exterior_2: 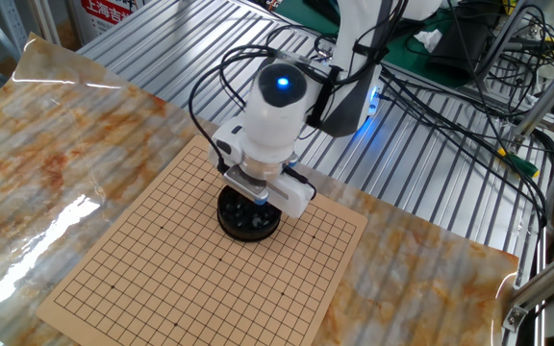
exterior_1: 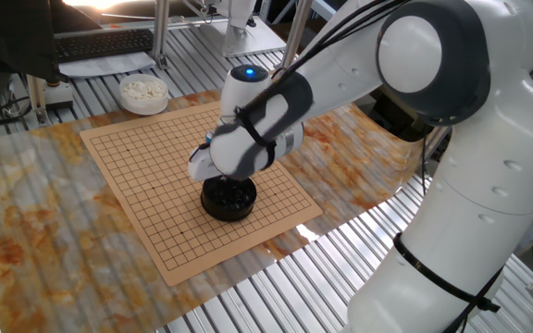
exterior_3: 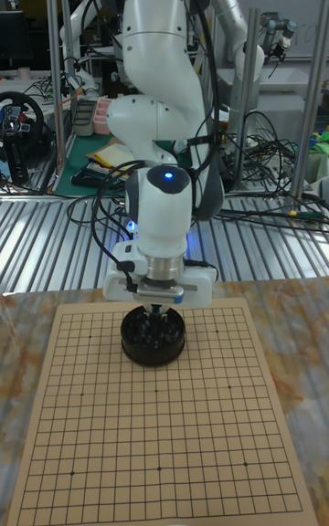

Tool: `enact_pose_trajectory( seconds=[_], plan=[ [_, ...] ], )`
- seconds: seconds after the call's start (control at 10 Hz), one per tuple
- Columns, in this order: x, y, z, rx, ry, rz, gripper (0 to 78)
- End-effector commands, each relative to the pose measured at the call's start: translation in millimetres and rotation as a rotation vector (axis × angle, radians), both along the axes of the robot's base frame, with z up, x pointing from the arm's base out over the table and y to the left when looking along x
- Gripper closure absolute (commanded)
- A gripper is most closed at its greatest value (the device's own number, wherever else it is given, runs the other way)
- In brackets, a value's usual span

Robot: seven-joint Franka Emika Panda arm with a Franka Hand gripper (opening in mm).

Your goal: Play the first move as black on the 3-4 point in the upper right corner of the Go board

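Stones filled the black bowl (exterior_3: 153, 336), which sat on the Go board (exterior_2: 162, 288) near its edge on the robot's side, and the one we needed lay somewhere in that heap. Our pincer (exterior_3: 157, 314) hung straight over the bowl, its tips down at the rim or just inside; the wrist hid them in both side views, but they were shut, though we could not tell whether they were already pinching a stone. We saw no stone on any crossing of the board. A second bowl (exterior_1: 143, 92), holding white stones, stood off the board's far corner on the tabletop (exterior_1: 26, 203).

We judged a black stone to be light, hard and glossy, so likely to slip or squirt sideways under pressure. It seemed best taken across its width at the edges, with a gentle squeeze. Neighbouring stones in the heap could shift or come up with it.
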State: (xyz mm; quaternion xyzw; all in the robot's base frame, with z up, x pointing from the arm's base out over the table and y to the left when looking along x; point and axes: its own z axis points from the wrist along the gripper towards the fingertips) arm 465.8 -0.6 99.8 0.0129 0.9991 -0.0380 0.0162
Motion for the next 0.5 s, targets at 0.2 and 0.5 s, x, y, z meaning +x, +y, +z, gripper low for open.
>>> enact_pose_trajectory(
  seconds=[0.2,0.5],
  plan=[
    [0.0,-0.4,0.4,-0.025,-0.025,-0.010,0.3],
    [0.0,-0.4,0.4,-0.025,-0.025,-0.010,0.3]
  ],
)
